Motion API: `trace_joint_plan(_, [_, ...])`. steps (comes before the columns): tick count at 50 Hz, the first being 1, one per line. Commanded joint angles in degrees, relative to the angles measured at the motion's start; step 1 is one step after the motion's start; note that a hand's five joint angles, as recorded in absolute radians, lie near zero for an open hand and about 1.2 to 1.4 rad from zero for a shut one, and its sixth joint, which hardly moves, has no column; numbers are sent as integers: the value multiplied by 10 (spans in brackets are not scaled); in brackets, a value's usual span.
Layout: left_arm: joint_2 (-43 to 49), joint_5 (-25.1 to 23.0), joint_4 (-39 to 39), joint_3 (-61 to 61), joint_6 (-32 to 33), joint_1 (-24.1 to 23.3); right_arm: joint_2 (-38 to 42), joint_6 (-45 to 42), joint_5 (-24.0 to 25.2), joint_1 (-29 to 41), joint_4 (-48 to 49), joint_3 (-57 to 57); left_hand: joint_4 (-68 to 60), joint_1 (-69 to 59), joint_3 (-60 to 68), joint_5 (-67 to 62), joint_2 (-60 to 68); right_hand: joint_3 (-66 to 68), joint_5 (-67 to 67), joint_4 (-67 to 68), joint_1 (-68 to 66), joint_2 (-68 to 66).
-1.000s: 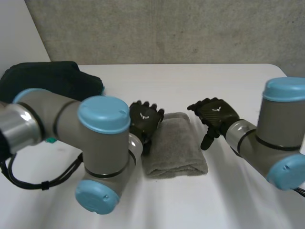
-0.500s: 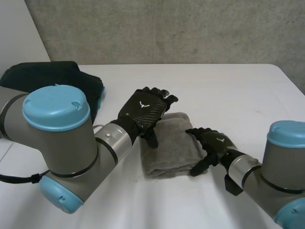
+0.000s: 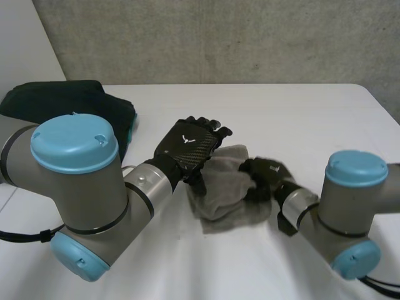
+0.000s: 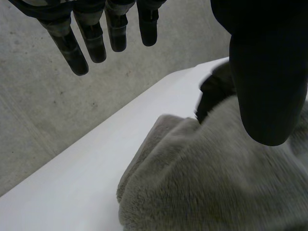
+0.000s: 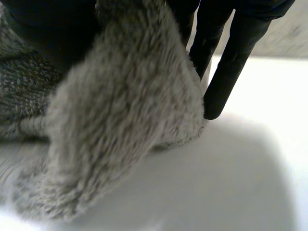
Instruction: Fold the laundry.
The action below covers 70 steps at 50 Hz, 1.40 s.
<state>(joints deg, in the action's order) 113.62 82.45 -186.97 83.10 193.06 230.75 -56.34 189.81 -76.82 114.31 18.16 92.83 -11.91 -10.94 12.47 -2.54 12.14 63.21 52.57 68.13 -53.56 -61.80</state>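
Note:
A folded grey towel (image 3: 225, 197) lies rumpled in the middle of the white table (image 3: 306, 115). My right hand (image 3: 265, 179) is on its right edge, thumb and fingers (image 5: 231, 62) curled round a bunched fold of the towel (image 5: 120, 120), which is pulled up off the table. At the towel's far left corner my left hand (image 3: 187, 150) hovers open, its fingers (image 4: 91, 43) straight and its thumb (image 4: 264, 77) above the towel (image 4: 211, 187), holding nothing.
A dark cloth pile (image 3: 69, 103) sits at the table's back left, behind my left arm. A grey wall runs behind the table's far edge. Bare table stretches to the right and far side of the towel.
My right hand has moved left onto the towel's right edge and shut on it, bunching and lifting the cloth. The left hand has barely moved in the last half second.

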Motion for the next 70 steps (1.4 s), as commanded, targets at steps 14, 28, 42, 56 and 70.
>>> trace_joint_plan(14, [3,-2,-1,-52,-11,-12,204,-118,-107,-185,-47,-374,-7,-16,1,0,4,168,174,119,-264,-182])
trace_joint_plan(28, [8,-32,0,-77,-39,-48,429,-166,-92,-292,-236,-806,-7,-16,1,0,4,168,174,119,-264,-182])
trace_joint_plan(42, [6,-35,2,-72,-38,-72,431,-198,-70,-357,-226,-826,-5,-15,-1,1,3,168,174,119,-264,-182])
trace_joint_plan(56, [3,-35,4,-63,-39,-72,414,-432,-116,-373,-184,-753,-7,-16,1,0,4,-532,-526,-581,436,518])
trace_joint_plan(70, [-8,-34,6,-51,-41,-70,213,-527,-98,-346,-43,-481,-5,-15,-1,1,3,-532,-526,-581,436,518])
